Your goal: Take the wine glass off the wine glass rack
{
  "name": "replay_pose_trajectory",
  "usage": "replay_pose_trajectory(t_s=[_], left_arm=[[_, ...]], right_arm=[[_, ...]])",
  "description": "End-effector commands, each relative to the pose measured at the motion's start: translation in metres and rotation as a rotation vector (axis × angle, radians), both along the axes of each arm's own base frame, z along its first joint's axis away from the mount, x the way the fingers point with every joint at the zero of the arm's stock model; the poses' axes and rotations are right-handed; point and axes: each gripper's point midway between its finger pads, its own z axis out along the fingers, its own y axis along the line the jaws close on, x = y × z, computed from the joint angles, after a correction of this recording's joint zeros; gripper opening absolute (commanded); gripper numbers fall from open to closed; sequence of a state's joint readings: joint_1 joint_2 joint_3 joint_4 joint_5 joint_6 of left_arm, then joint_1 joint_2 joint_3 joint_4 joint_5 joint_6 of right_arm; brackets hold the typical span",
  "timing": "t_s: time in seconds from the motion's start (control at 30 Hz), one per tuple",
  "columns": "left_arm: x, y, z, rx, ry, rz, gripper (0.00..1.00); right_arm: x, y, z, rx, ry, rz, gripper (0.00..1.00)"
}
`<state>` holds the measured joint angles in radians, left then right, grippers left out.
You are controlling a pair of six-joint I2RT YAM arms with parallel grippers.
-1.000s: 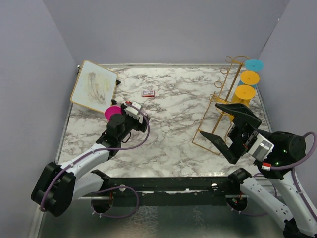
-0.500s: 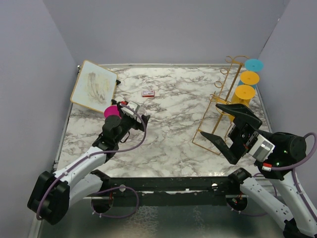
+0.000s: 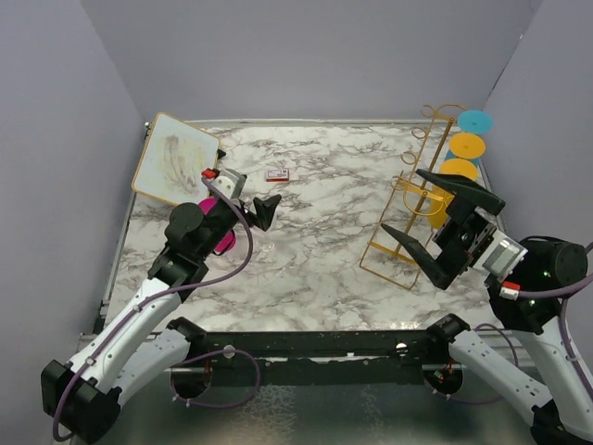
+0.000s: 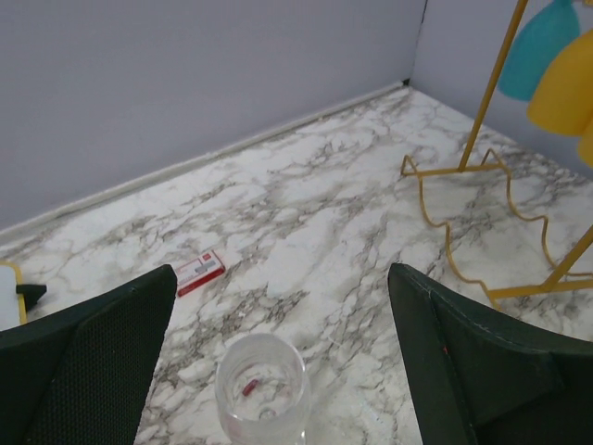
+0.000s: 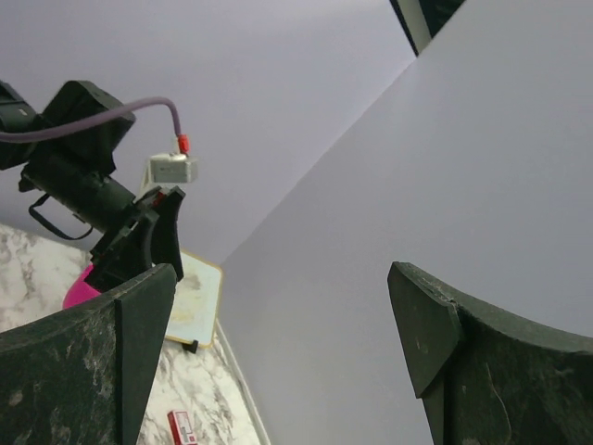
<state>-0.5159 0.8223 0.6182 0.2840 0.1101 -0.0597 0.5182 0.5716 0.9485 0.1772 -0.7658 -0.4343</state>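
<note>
The gold wire wine glass rack (image 3: 397, 243) stands at the right of the marble table; its foot also shows in the left wrist view (image 4: 460, 221). Three glasses hang on it, feet up: one teal (image 3: 474, 120) and two yellow (image 3: 466, 146). A clear wine glass beside a pink one stands upright on the marble at the left. My left gripper (image 3: 243, 197) hovers open above it, holding nothing. My right gripper (image 3: 401, 201) is open and empty, raised just in front of the rack.
A gold-framed whiteboard (image 3: 174, 159) leans at the far left corner. A small red box (image 3: 277, 174) lies on the marble behind the clear glass, also visible from the left wrist (image 4: 200, 272). Grey walls close in the table on three sides.
My left gripper has spread its jaws wider and lifted up and back from the clear glass, which stays on the table. My right gripper has risen slightly.
</note>
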Motion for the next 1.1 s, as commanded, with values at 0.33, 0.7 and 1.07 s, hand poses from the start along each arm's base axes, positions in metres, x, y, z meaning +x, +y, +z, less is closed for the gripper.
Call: replay_pose_trajectory(t_s=[0.33,0.7,1.07], left_arm=[[-0.025,-0.07,0.083,-0.287,0.148,-0.282,0.98],[-0.072,-0.19,0.02,-0.051,0.159,-0.415,0.98],[-0.084,-0.204,0.013,-0.062,0.19,-0.429,0.97]], right_arm=[[0.122,-0.08,0.061,0.554,0.654,-0.545,0.99],[0.116,-0.118,0.068,0.672,0.652,-0.677,0.99],[0.206,-0.115,0.021,0.493,0.803,-1.08,0.99]])
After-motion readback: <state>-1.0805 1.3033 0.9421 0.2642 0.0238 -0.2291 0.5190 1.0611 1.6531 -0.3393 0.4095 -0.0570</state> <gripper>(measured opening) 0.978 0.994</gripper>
